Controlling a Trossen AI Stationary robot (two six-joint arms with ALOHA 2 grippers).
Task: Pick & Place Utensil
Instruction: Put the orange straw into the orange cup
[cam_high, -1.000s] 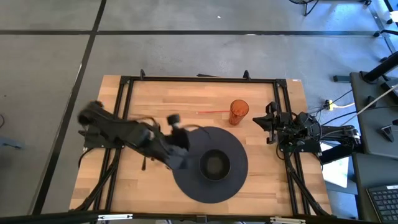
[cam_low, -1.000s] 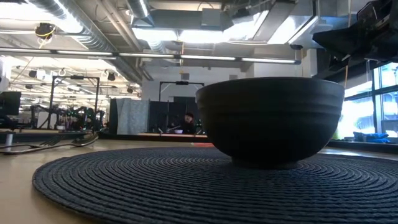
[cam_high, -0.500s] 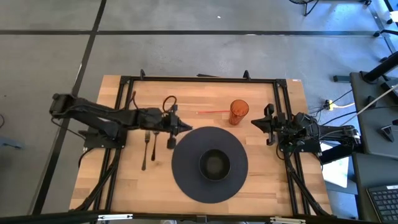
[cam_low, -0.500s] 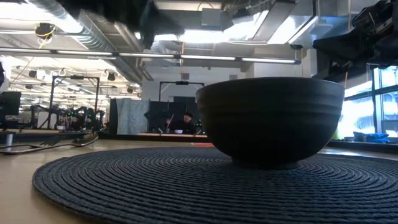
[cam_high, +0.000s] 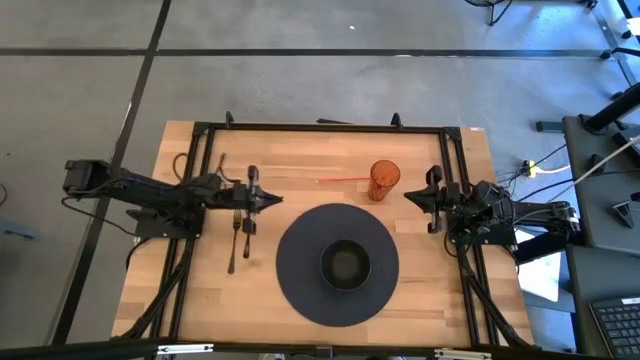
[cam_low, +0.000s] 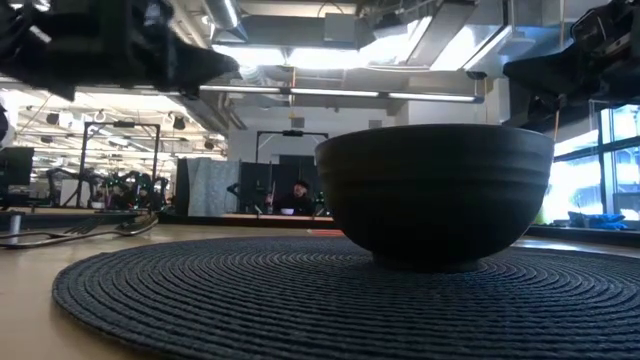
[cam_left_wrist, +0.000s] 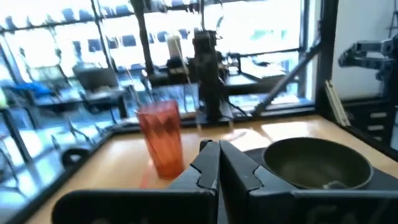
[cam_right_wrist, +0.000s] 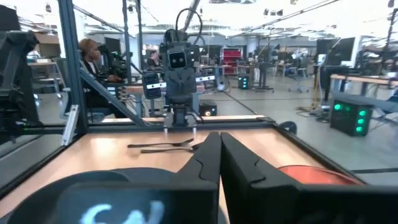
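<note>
Left hand is pressed together on nothing, hanging above the fork lying flat on the table left of the mat, so dropping in shut like that would probably just shove it sideways, while the right hand waits pressed together too.

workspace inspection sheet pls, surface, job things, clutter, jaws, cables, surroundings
surface: wooden table inside a black frame, bare wood showing.
job's things: fork and a second utensil lying side by side left of the round dark placemat; dark bowl at the mat's centre.
clutter: orange cup beyond the mat.
grippers: left gripper over the utensils' far ends, jaws shut, holding nothing; right gripper parked at the right edge, jaws shut.
cables: bundle off the table's right side.
surroundings: concrete floor; a person seated beyond the table.
</note>
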